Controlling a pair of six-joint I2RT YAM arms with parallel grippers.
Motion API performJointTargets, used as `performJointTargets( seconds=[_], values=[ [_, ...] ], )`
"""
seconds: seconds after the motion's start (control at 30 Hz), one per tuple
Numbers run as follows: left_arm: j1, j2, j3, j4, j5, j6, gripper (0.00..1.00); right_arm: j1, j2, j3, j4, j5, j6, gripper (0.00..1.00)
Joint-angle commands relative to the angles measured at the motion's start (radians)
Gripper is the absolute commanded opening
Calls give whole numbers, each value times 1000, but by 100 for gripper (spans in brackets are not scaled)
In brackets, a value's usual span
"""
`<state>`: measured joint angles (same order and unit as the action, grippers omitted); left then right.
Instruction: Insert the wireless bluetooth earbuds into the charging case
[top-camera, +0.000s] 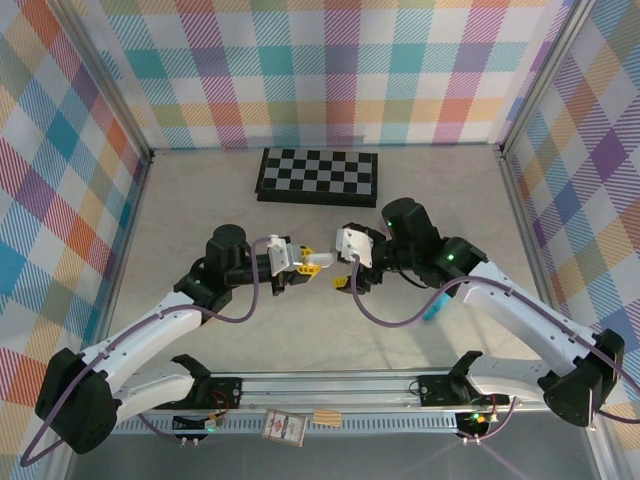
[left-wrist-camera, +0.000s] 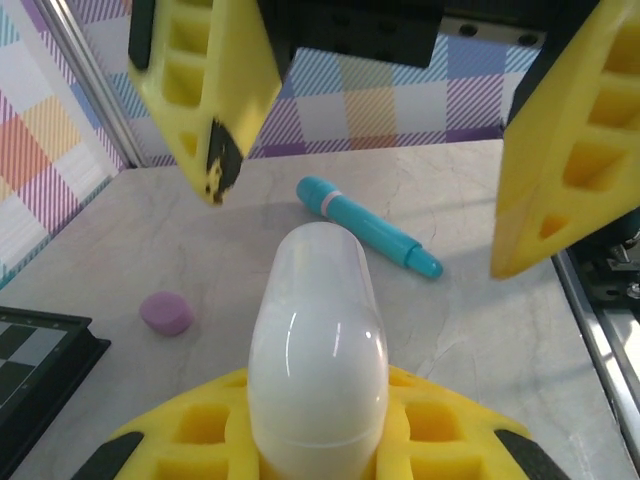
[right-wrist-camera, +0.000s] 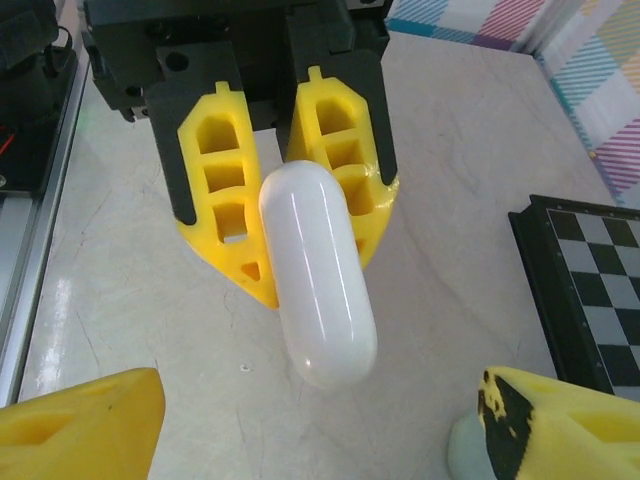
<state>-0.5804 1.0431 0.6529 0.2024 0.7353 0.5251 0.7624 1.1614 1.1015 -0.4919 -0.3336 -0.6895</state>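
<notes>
Now, left pincer (right-wrist-camera: 300, 250): clenched on the charging case (right-wrist-camera: 318, 285), gripping one end, the other rounded end jutting free above the table.
Right pincer (left-wrist-camera: 360, 220): released, jaws wide apart, poised to either side of the case's free end without touching it; nothing gripped between the fingers.
Charging case: white, glossy, capsule-shaped, held in the air midway between the two arms; seam visible close to the left fingers, lid apparently closed (no gap showing).
Pale rounded bit (right-wrist-camera: 465, 448): lying on the table below, partly hidden behind one right finger at the frame's edge; cannot tell whether bud or something else.
Pink-purple bud (left-wrist-camera: 166, 313): lying loose on the table, well apart from the case, near the chessboard's corner.
Done so far: case off the table and presented to the other arm; judged an early stage.
Left to do: lid to be opened, buds fetched and seated; none seen inside the case.
Teal stick (left-wrist-camera: 368, 225): flat on the table beyond the case, no part of the job.
Table (top-camera: 200, 220): pale, marble-veined, faintly shiny.
Chessboard (top-camera: 318, 173): black and white, lying flat at the far side, well apart from both pincers.
Room: pastel plaid panels on three sides, metal posts at the corners, a rail along the near edge carrying the arm bases.
</notes>
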Motion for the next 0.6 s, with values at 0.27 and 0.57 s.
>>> performJointTargets(
  seconds=[0.27, 0.57],
  values=[
    [-2, 12, 30, -3, 58, 19, 0, 5, 86, 50, 30, -70, -41, 40],
    [-2, 42, 28, 7, 52, 22, 1, 5, 55, 12, 38, -91, -20, 27]
  ],
)
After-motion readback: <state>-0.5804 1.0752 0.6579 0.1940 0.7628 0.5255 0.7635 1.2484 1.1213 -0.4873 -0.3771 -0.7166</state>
